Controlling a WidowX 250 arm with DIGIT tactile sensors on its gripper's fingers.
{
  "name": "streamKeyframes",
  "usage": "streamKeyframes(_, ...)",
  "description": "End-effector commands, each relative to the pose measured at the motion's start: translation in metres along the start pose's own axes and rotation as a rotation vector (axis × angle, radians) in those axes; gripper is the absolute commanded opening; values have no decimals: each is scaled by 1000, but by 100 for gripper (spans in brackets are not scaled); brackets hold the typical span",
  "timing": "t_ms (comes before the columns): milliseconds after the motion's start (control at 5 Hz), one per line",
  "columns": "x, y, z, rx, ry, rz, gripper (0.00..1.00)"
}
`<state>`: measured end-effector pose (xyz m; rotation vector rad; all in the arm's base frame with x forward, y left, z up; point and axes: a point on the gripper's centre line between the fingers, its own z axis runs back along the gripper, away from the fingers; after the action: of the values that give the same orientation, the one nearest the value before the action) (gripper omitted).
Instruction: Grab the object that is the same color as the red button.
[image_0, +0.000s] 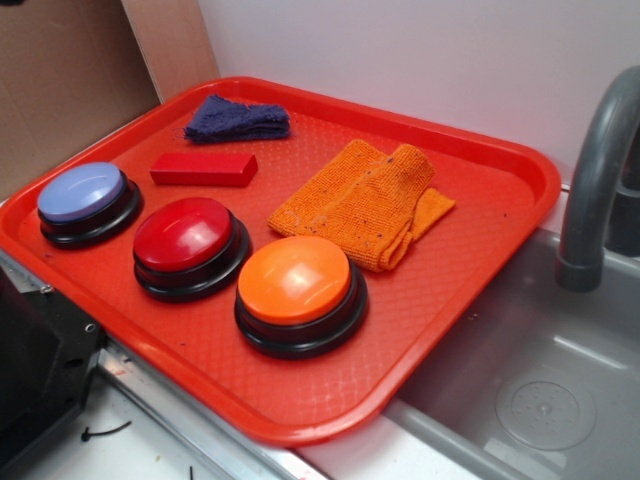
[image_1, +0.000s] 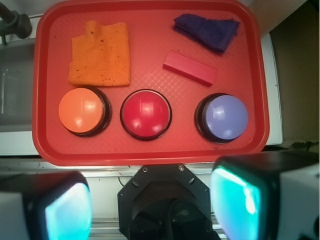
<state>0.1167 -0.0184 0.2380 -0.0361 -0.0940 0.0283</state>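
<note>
A small flat red block (image_0: 204, 169) lies on the red tray (image_0: 470, 285) behind the buttons; in the wrist view the block (image_1: 189, 68) lies between the red and blue-lilac buttons, farther up. The dark-red dome button (image_0: 186, 236) on a black base stands in the middle of the button row (image_1: 146, 114). My gripper (image_1: 150, 207) hangs high above the tray's near edge, well short of the block. Its two fingers stand wide apart with nothing between them. The gripper does not show in the exterior view.
An orange button (image_0: 296, 285), a blue-lilac button (image_0: 84, 195), an orange cloth (image_0: 363, 200) and a dark blue cloth (image_0: 238, 120) share the tray. A grey sink (image_0: 545, 380) and faucet (image_0: 598, 175) stand at the right. The black robot base (image_1: 167, 200) sits below the tray edge.
</note>
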Motion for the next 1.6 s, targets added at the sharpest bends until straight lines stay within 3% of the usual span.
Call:
streamKeyframes(0, 0, 0, 0, 0, 0, 0, 100)
streamKeyframes(400, 27, 30, -31, 12, -26, -253, 100)
streamKeyframes(600, 45, 47, -45, 46, -96, -391, 100)
streamKeyframes(800, 72, 68, -66, 118, -109, -492, 100)
streamKeyframes(1000, 86, 77, -79, 146, -134, -566, 100)
streamKeyframes(1400, 120, 91, -124, 144, -156, -902, 100)
